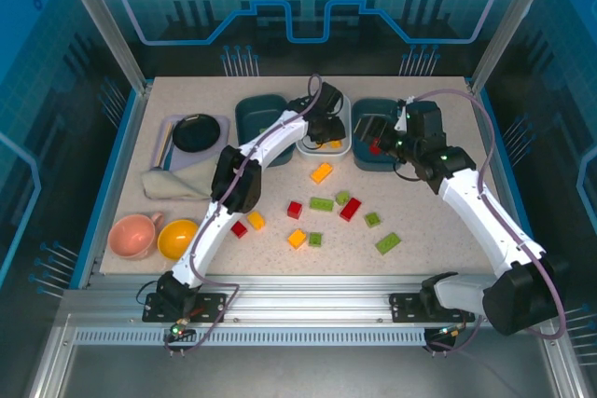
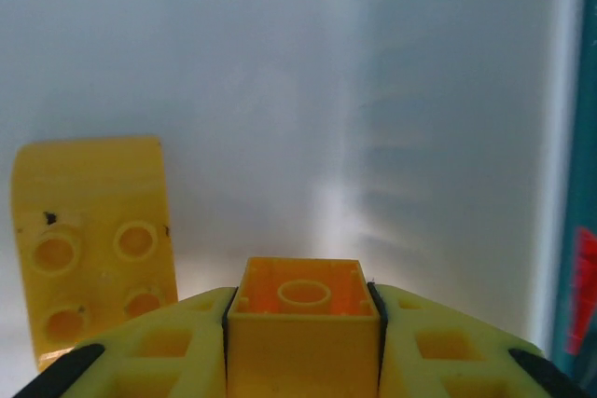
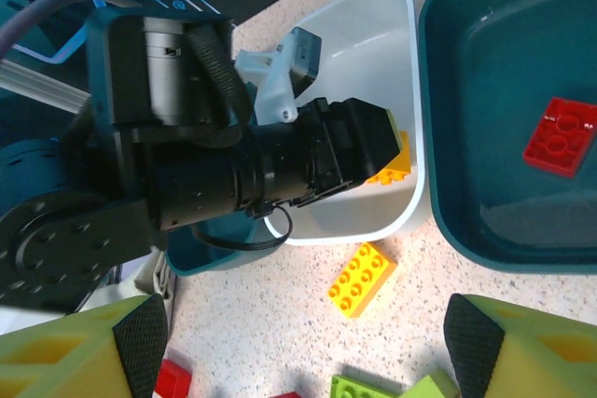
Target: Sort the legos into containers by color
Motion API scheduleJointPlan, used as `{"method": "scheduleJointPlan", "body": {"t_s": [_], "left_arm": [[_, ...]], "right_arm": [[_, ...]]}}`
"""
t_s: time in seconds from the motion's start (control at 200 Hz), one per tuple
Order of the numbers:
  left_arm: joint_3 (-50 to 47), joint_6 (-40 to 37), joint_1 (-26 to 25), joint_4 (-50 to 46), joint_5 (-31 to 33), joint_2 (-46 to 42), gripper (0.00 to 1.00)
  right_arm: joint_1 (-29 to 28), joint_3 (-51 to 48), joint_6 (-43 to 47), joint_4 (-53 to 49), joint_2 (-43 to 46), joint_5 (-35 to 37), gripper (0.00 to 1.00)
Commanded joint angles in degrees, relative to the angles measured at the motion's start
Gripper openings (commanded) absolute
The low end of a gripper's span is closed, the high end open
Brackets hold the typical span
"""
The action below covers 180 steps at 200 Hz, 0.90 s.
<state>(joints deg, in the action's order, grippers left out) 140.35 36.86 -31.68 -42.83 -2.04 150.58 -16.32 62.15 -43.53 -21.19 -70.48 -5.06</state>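
Holding a yellow brick [image 2: 303,319] clamped in left claw [image 1: 322,130] just above white tray [image 3: 373,34], matching another yellow [image 2: 93,240] lying inside. Hovering right claw [image 3: 303,342], jaws apart, right of that tray, over teal tray [image 3: 494,62] holding a red brick [image 3: 560,135].

Speckled beige table [image 1: 270,253]; one white tray [image 1: 312,149], two dark teal trays [image 1: 254,118], glossy black dish [image 1: 198,132], pink cup [image 1: 133,235], yellow bowl [image 1: 177,239], tan cloth [image 1: 173,184]. Loose legos [image 1: 322,203] in red, orange-yellow and light green; red brick [image 3: 560,135] on teal, orange-yellow brick [image 2: 304,323] and lighter yellow brick [image 2: 93,230], dark-specked, against plain white. White with black joints on left arm [image 1: 210,230] and right arm [image 1: 485,212]; pale yellow-green with black pads on left gripper [image 2: 304,361] and right gripper [image 3: 308,347].
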Motion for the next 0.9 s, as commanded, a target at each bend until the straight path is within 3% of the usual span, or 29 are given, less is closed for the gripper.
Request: {"method": "scheduleJointPlan", "body": {"t_s": [0.0, 0.16, 0.415, 0.56, 0.69, 0.895], "left_arm": [[3.1, 1.3, 0.7, 0.4, -3.0, -0.3, 0.44], [2.8, 1.6, 0.7, -0.7, -2.8, -4.0, 0.61], [-1.5, 3.0, 1.0, -5.7, 1.3, -18.3, 0.62], [-19.4, 5.8, 3.0, -2.4, 1.8, -34.7, 0.63], [-36.7, 7.0, 4.8, -4.3, 7.7, -49.7, 0.64], [-61.1, 11.2, 5.9, -13.4, 20.1, -71.5, 0.66]], "right_arm": [[1.0, 0.3, 0.1, -2.8, 0.8, -1.4, 0.81], [0.9, -0.5, 2.9, -5.0, 0.7, -1.5, 0.8], [-3.6, 0.3, 11.2, -14.1, 1.4, 4.5, 0.75], [-10.7, -0.2, 13.7, -15.9, 2.0, 8.3, 0.73], [-20.4, 0.9, 17.3, -14.2, -0.7, 9.5, 0.71], [-35.6, 8.3, 24.8, -7.8, -15.7, 4.7, 0.7]]}}
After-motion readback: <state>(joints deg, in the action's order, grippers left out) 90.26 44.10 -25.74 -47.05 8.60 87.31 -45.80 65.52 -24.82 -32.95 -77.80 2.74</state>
